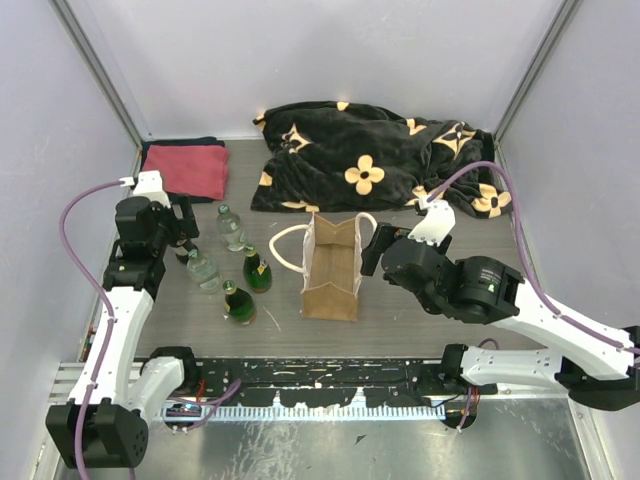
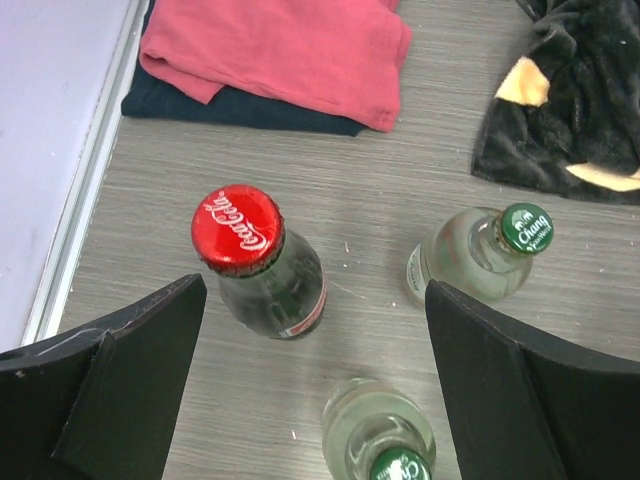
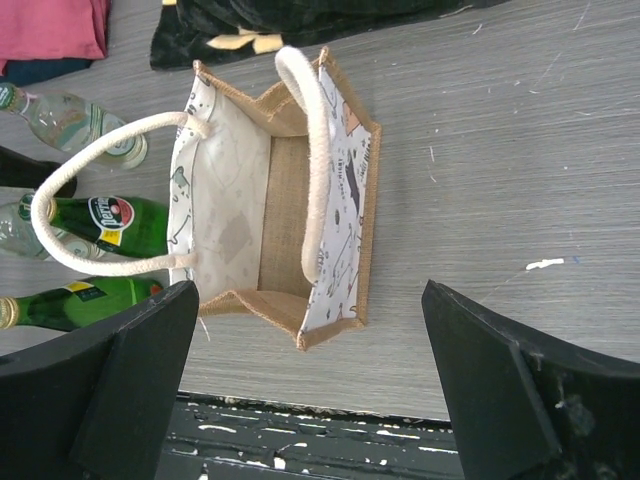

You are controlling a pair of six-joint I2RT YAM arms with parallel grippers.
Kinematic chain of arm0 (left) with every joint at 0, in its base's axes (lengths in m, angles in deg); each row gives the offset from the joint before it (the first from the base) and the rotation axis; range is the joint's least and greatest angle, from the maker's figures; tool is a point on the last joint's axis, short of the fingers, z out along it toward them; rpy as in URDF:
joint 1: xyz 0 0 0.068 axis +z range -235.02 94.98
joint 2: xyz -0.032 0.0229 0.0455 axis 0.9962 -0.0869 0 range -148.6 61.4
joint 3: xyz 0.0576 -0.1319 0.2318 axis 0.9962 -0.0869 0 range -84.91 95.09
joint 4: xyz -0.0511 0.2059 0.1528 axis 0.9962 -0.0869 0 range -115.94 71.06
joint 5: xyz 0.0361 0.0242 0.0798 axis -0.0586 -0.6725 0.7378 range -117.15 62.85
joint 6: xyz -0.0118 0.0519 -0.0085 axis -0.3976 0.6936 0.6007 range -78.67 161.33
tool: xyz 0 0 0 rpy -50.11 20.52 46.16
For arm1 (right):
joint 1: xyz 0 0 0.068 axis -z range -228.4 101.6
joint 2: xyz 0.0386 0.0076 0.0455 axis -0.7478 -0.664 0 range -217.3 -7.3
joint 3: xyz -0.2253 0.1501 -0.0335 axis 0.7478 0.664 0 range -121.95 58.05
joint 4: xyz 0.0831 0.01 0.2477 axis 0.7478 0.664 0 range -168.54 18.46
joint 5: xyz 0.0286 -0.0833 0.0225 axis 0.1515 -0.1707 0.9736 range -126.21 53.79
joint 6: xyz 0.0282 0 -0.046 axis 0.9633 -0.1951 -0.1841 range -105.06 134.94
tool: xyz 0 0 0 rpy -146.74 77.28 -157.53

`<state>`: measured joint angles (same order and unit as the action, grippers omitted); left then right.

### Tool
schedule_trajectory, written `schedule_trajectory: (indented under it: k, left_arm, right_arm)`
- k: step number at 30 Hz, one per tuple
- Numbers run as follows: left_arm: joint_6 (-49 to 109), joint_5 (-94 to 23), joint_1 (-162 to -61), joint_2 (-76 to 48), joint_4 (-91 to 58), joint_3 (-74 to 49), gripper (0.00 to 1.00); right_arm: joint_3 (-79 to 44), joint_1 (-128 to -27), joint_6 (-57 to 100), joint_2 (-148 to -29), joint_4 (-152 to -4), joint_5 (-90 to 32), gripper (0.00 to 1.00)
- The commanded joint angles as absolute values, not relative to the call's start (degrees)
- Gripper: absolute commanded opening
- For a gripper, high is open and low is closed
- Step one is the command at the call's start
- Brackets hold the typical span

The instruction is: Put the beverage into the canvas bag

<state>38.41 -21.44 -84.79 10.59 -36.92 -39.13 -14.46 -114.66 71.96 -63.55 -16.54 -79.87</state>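
While canvas bag stands upright, left end effector gapes

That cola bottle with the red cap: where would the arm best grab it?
By the neck just under the cap, coming straight down. The cola bottle stands upright with a Chang bottle close beside it, so its top is probably the freest part. The left gripper hangs above it, jaws open.
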Motion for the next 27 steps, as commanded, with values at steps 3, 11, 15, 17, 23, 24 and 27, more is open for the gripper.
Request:
schedule_trajectory:
  k: [3,11,15,17,23,24,27]
  left_arm:
    - [38.96,-17.99,-84.46,7.99,-27.38,-41.13,0.98]
    - [40.27,-17.41,-82.73,2.27,-20.17,-42.80,0.98]
    - [38.96,-18.58,-81.00,-0.69,-17.20,-42.92,0.99]
    - [38.87,-19.12,-80.65,-1.53,-15.62,-43.06,0.98]
    - [38.74,-19.70,-80.53,-3.13,-13.24,-43.84,0.63]
    - [38.64,-19.87,-80.53,-3.12,-13.34,-43.93,0.55]
    - [38.33,-20.45,-80.52,-2.76,-13.70,-44.51,0.38]
  right_arm:
    - [-14.07,-114.84,73.48,-60.78,-14.01,-83.79,1.00]
    - [-14.36,-114.80,73.61,-61.59,-13.33,-83.85,1.00]
    - [-14.86,-114.84,73.39,-62.40,-13.09,-83.92,1.00]
    - [-14.86,-114.85,73.47,-62.61,-12.91,-84.05,1.00]
    - [-15.19,-114.86,73.59,-62.98,-12.59,-84.44,1.00]
    - [-15.28,-114.89,73.59,-63.05,-12.48,-84.53,1.00]
    - [-15.69,-114.86,73.66,-63.21,-11.94,-84.80,1.00]
